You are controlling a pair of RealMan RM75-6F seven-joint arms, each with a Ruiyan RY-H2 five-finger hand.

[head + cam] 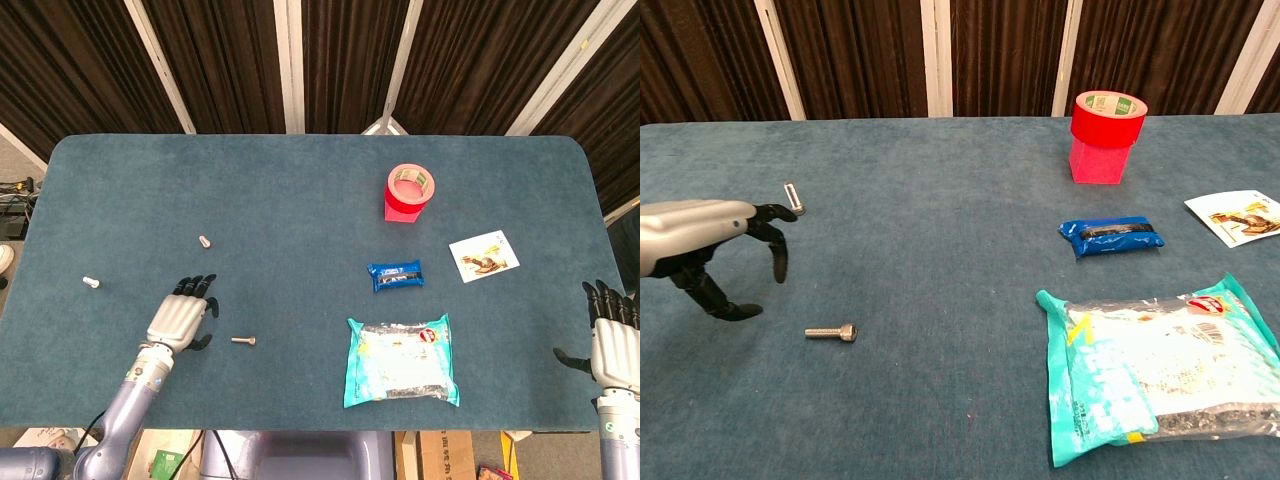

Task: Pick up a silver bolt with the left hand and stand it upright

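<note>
The left hand [181, 318] is seen spread and empty above the table [300, 190], just left of the silver bolt [243, 341], which lies flat. In the chest view its fingers [777, 250] hang curved, clear of the bolt. The right hand [614, 340], open and empty, appears only in the head view.

No word, brand or number can be read anywhere on the surface [300, 190]. The red tape roll [1109, 118] carries a green-and-white label inside its core, the teal snack bag [1155, 365] has a small red-and-white mark near its top corner, and the white card [1236, 217] bears a printed picture (all too small or blurred to make out).
</note>
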